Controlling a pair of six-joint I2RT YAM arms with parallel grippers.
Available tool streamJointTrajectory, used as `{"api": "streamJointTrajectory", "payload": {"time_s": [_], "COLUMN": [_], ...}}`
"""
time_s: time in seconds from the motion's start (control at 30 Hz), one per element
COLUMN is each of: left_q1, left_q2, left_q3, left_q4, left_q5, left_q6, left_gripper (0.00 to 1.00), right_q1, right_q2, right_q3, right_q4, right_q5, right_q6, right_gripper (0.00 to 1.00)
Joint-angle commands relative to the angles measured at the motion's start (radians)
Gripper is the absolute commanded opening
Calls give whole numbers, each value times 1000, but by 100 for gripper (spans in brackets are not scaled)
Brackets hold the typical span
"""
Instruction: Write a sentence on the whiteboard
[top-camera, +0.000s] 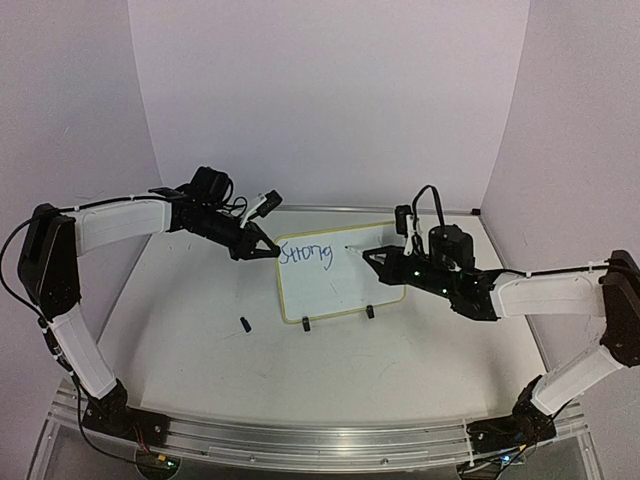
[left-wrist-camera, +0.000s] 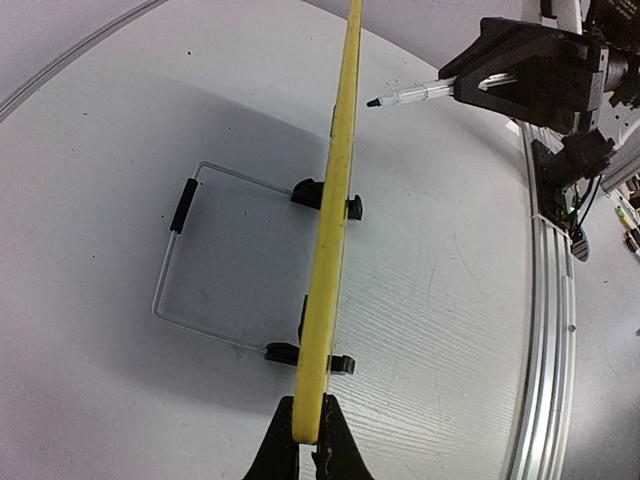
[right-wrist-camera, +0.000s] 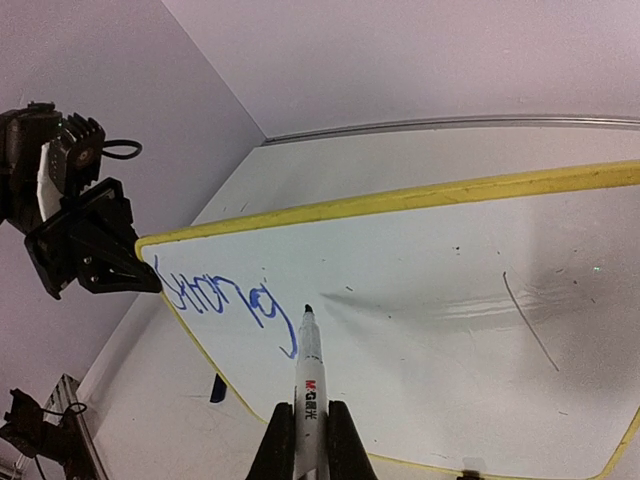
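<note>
**Whiteboard pinched at one corner, marker poised beside the blue word**

Nearest the arm bases, a small dark marker cap (top-camera: 244, 324) lies on the white table (top-camera: 190, 300), just left of the board's lower edge. Two black clip feet (top-camera: 306, 324) grip that lower edge, and the yellow-framed whiteboard (top-camera: 335, 285) stands on them near the middle of the table, leaning back. The left wrist view shows a wire stand (left-wrist-camera: 183, 205) lying on the table behind it.

The right gripper (right-wrist-camera: 310, 425) is clamped tight on a white-barrelled marker (right-wrist-camera: 305, 365). The marker's dark tip points at the board face just right of the blue handwriting (right-wrist-camera: 225, 298); seen edge-on from the left wrist, the tip stands just off the surface.

Farther back, the left gripper (left-wrist-camera: 308, 425) is closed tight on the board's yellow frame at the upper left corner, just beside the first letter.
</note>
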Motion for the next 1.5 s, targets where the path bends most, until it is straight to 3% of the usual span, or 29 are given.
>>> {"api": "streamJointTrajectory", "payload": {"time_s": [0.0, 0.33, 0.7, 1.1, 1.47], "left_q1": [-15, -15, -15, -16, -16], "left_q2": [6, 10, 10, 11, 10], "left_q3": [14, 16, 16, 18, 18], "left_q4": [-78, -79, -82, -83, -84], "left_q5": [-82, -84, -85, -85, -87], "left_q6": [51, 52, 53, 54, 54], "left_gripper": [0, 0, 0, 0, 0], "right_q1": [-1, -1, -1, -1, -1], "right_q2": [27, 51, -26, -45, 17], "right_q3": [54, 63, 16, 20, 78], "right_q4": [28, 31, 7, 24, 25], "right_q5": [16, 57, 152, 42, 69], "right_q6": [-12, 13, 22, -10, -25], "right_gripper": [0, 0, 0, 0, 0]}}
